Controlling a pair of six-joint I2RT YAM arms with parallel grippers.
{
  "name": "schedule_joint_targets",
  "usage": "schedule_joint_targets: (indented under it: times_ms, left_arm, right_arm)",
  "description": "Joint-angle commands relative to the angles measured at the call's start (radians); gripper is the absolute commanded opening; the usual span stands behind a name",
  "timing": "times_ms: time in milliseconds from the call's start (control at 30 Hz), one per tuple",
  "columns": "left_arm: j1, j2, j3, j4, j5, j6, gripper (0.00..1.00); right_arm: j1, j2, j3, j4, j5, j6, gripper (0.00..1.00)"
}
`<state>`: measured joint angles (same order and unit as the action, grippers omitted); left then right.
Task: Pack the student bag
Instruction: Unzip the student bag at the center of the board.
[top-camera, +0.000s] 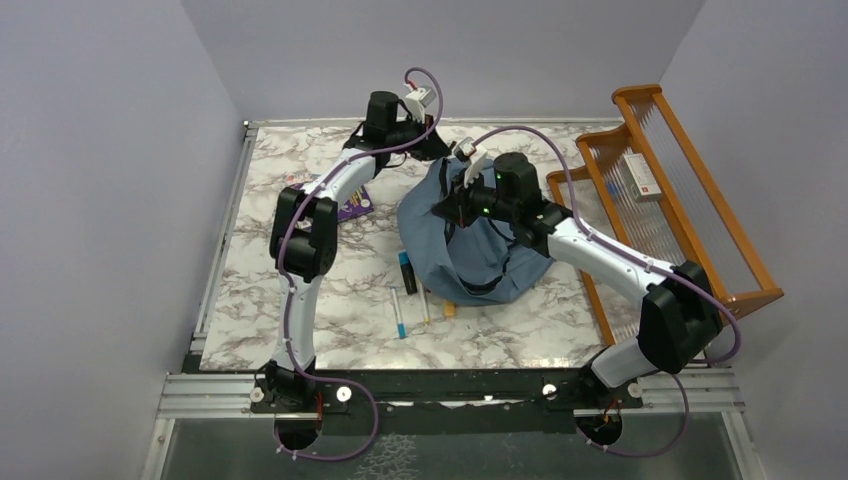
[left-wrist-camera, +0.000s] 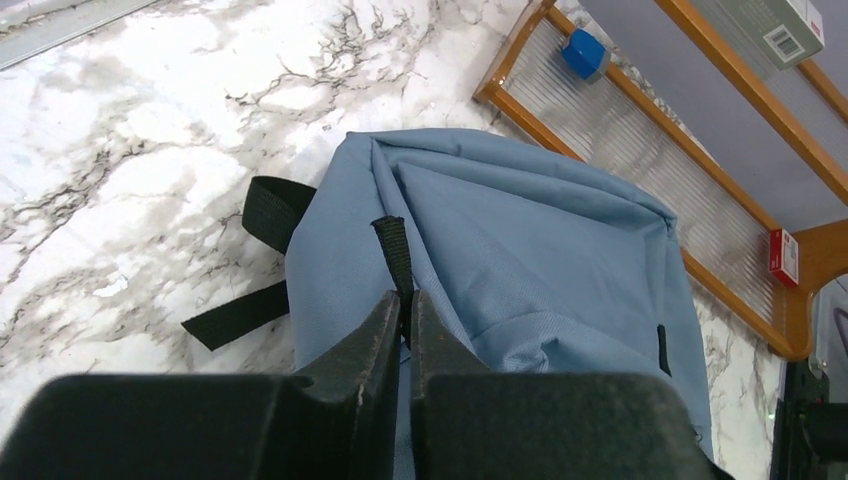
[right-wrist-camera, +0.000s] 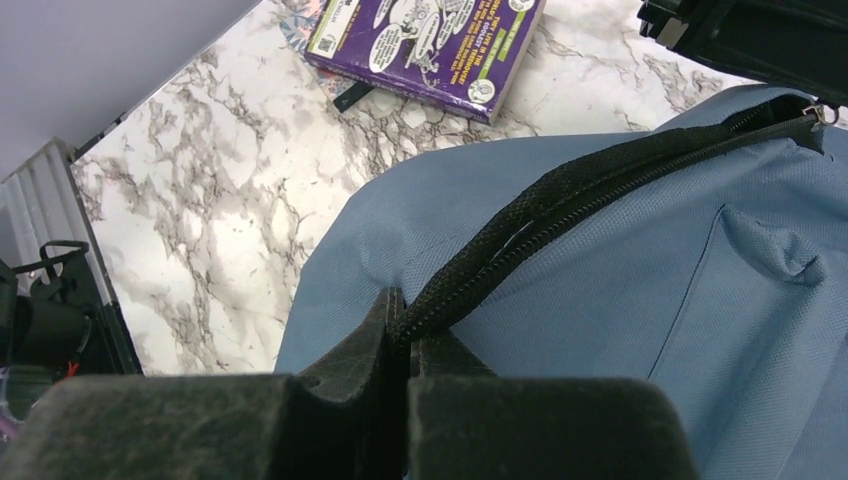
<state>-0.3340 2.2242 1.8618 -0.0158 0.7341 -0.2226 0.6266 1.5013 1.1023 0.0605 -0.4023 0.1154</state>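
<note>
The dusty-blue student bag lies crumpled at mid-table, next to the orange rack. It fills part of the left wrist view and the right wrist view. My left gripper is at the bag's far edge, shut on a thin black strap loop at the top of the bag. My right gripper is over the bag's left side, shut on the black zipper edge, which runs taut up to the right. The inside of the bag is hidden.
A purple book lies left of the bag and shows in the right wrist view. A pen, a black item and other small things lie by the bag's near edge. The orange rack holds a white box and a blue block.
</note>
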Motion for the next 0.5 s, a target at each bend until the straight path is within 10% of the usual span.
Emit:
schedule_joint_targets:
  times_ms: [0,200,467]
  left_arm:
    - [0.033,-0.019,0.014,0.083,-0.031,-0.04,0.12]
    - [0.092,-0.146,-0.069,0.201,-0.022,-0.169,0.64]
    - [0.2,-0.388,-0.306,0.306,-0.017,-0.252,0.82]
  right_arm:
    - [0.022,-0.058,0.013,0.08,0.033,0.04,0.01]
    - [0.014,-0.037,0.038,0.052,0.224,0.1,0.01]
    - [-0.064,0.112,0.24,0.0,0.253,0.15,0.01]
